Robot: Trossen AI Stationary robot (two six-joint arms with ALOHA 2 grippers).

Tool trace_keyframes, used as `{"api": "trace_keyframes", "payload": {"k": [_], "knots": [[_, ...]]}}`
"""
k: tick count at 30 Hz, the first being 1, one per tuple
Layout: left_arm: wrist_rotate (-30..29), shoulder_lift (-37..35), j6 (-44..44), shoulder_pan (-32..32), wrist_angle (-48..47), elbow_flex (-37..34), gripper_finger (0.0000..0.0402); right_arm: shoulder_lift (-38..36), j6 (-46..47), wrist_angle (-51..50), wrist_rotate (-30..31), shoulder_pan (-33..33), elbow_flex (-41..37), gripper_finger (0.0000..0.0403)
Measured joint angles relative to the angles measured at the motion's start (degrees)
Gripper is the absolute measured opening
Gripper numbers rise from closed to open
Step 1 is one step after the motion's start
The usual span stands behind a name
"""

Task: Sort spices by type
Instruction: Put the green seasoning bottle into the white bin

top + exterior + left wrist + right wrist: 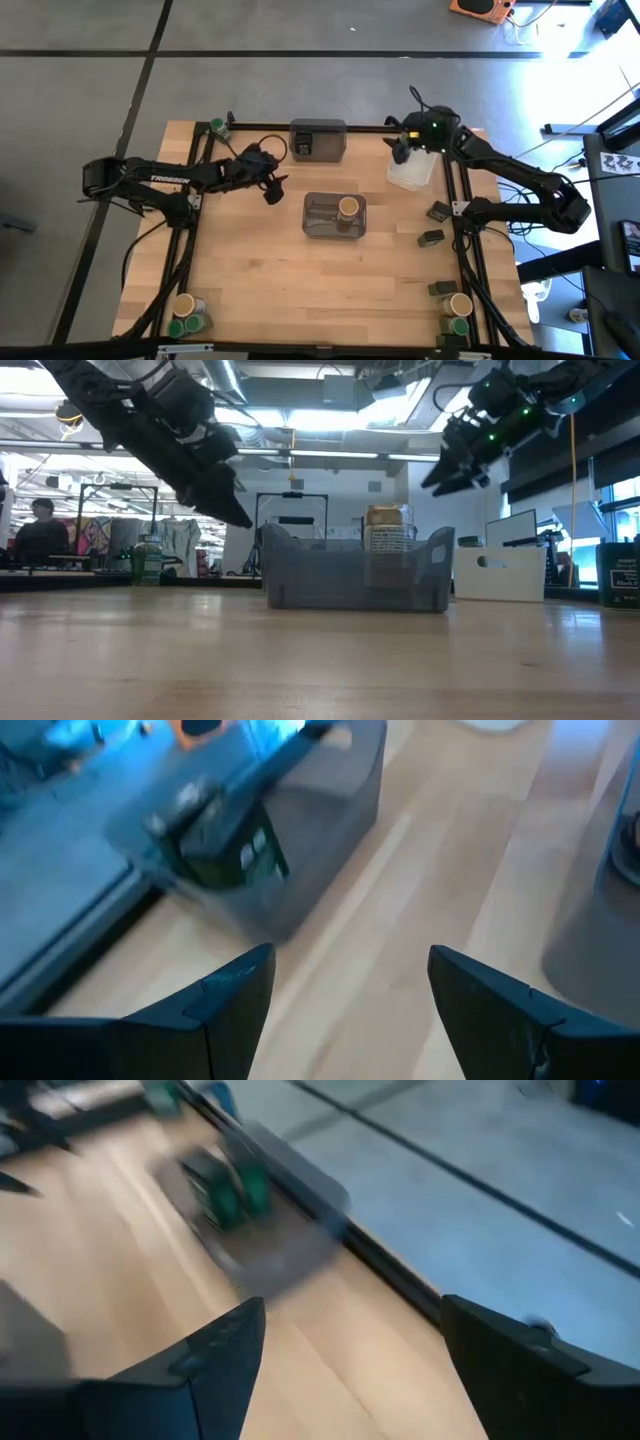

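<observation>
My left gripper (274,188) (350,960) hangs open and empty above the wood, between the far grey bin (317,140) and the middle grey bin (335,216). A tan-lidded jar (348,207) (386,538) stands upright in the middle bin. A dark tin with a green label (230,850) sits inside the far bin. My right gripper (403,152) (352,1308) is open and empty, raised over the far end of the white tray (412,172). Other spices stand at the table's edges: jars at the near left corner (186,305), dark tins along the right side (438,211).
A green-lidded jar (217,127) (147,560) stands at the far left corner. A tan jar (459,303) and a green jar (459,326) are at the near right corner, with dark tins (431,238) (443,288) close by. Bare wood lies in front of the middle bin.
</observation>
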Motion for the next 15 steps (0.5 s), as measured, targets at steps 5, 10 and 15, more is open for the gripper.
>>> {"api": "trace_keyframes", "payload": {"k": [5,10,15], "knots": [[-3.77,0.0,4.44,0.69,1.14,3.21,0.0262,0.0,-1.68,6.47,-1.43,3.29,0.0,0.0299],[-16.77,-0.02,6.07,1.44,-8.08,12.73,0.0262,0.02,-5.86,10.39,-1.39,6.97,0.0,0.0299],[-22.82,0.3,2.38,5.61,-26.27,24.23,0.0262,0.02,-7.6,11.53,-0.86,8.58,0.0,0.0299]]}}
